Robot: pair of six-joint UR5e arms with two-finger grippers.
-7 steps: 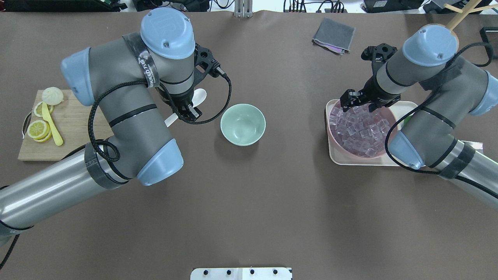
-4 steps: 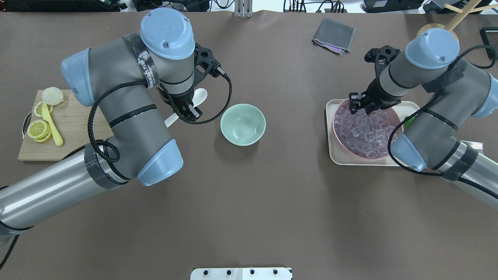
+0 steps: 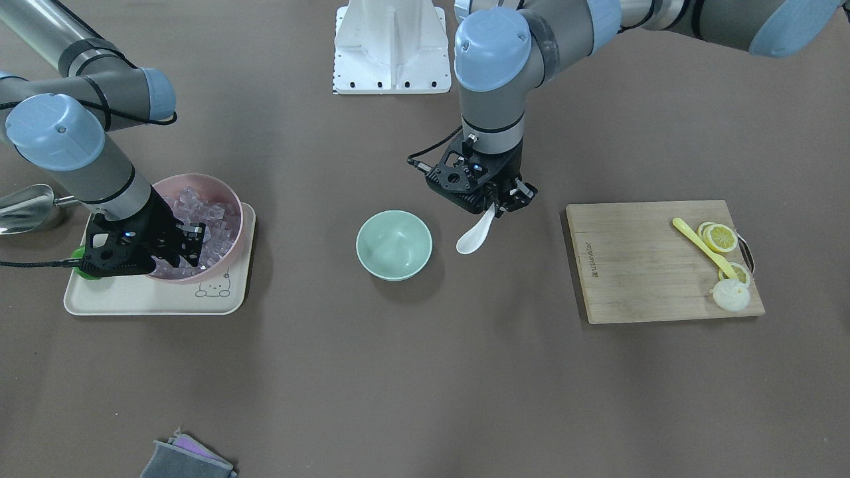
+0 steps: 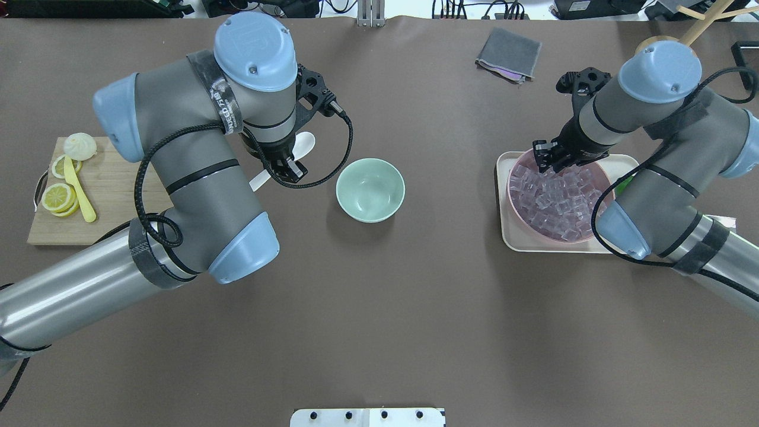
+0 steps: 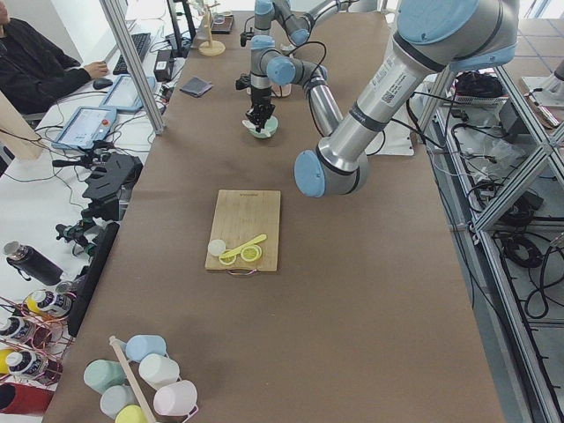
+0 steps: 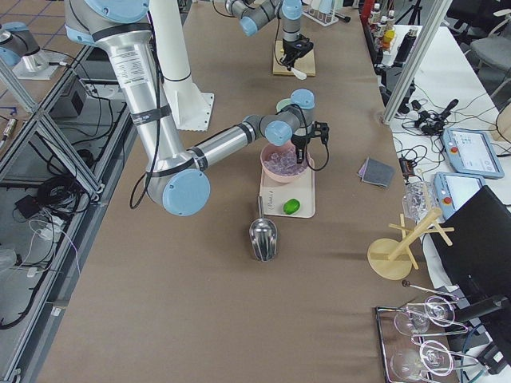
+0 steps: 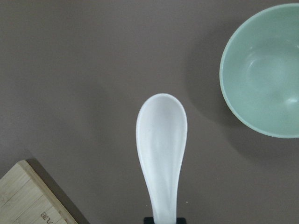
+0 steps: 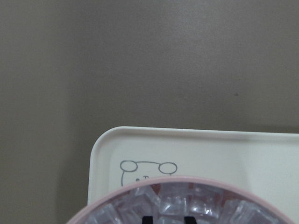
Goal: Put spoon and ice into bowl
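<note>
My left gripper [image 4: 283, 167] is shut on the handle of the white spoon [image 4: 304, 145], just left of the mint-green bowl [image 4: 370, 190]. The left wrist view shows the spoon [image 7: 161, 140] scoop up, with the empty bowl [image 7: 261, 70] to its upper right. In the front view the spoon [image 3: 473, 237] hangs from the gripper [image 3: 499, 206] beside the bowl [image 3: 394, 244]. My right gripper [image 4: 548, 161] is down among the ice [image 4: 557, 201] at the far rim of the pink bowl [image 4: 509, 196]. Its fingertips [image 8: 147, 218] stand a cube's width apart with ice between them.
The pink bowl stands on a cream tray [image 4: 516, 243]. A wooden board [image 4: 112, 196] at the left holds lemon slices and a yellow knife [image 4: 80, 190]. A grey cloth [image 4: 509, 53] lies at the far side. A metal scoop [image 3: 26, 206] lies beside the tray.
My right gripper has barely moved, and its fingers look narrower than a second ago. The left gripper and spoon have barely moved.
</note>
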